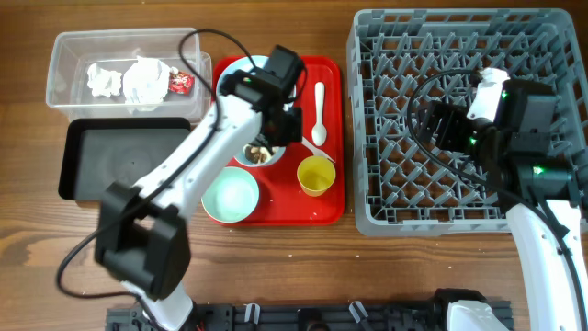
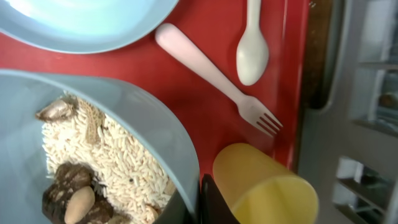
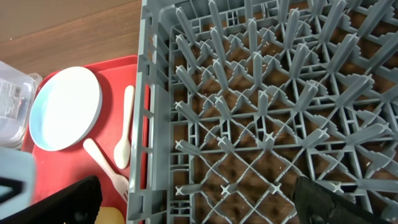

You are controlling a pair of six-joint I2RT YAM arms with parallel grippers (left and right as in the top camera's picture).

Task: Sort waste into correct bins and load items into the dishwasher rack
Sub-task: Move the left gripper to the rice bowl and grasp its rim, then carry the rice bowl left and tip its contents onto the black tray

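Overhead camera looks straight down on the whole table [image 1: 276, 276]: red tray [image 1: 285, 207] central, grey rack [image 1: 367, 119] at 3 o'clock. Left wrist camera sits very close over the tray. Right wrist camera looks down into the rack, tray at 9 o'clock. Both wrist views share the white spoon [image 2: 252, 53] and fork [image 2: 214, 78].

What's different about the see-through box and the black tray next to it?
The clear plastic rectangular tub holds crumpled white napkins and a small red wrapper; the black rectangular tray is empty. The tub is see-through and deeper; the tray is dark and shallow. Both are rectangular and similar in size.
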